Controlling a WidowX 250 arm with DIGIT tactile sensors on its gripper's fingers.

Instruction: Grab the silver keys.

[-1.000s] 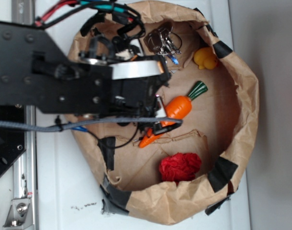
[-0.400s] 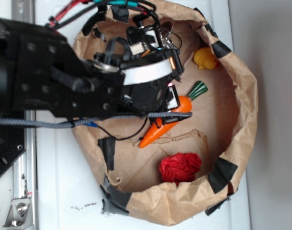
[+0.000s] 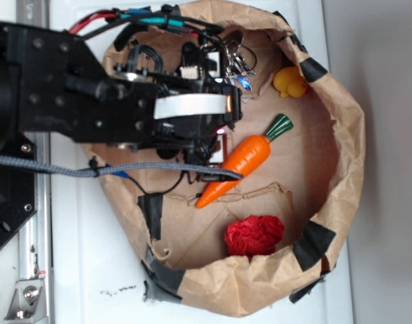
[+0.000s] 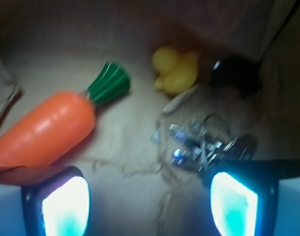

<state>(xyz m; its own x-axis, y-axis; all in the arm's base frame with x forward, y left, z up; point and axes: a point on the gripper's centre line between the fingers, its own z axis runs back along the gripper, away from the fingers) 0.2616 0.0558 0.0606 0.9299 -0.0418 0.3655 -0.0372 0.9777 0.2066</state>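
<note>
The silver keys (image 3: 236, 62) lie at the top of the paper bowl, partly hidden under the arm. In the wrist view the keys (image 4: 199, 141) sit just above the right finger. My gripper (image 3: 217, 104) hangs between the keys and the orange toy carrot (image 3: 243, 158), and in the wrist view the gripper (image 4: 149, 206) is open with only bare paper floor between its glowing pads (image 4: 64, 206). The carrot (image 4: 42, 130) lies just above the left pad. Nothing is held.
A brown paper bowl with a crumpled rim (image 3: 348, 135) holds everything. A yellow rubber duck (image 3: 289, 82) sits at the upper right, and in the wrist view the duck (image 4: 174, 71) is beyond the keys. A red crumpled ball (image 3: 254, 235) lies low in the bowl.
The arm has shifted left in the image, off the carrot. The carrot is now mostly uncovered. The keys have not moved.
</note>
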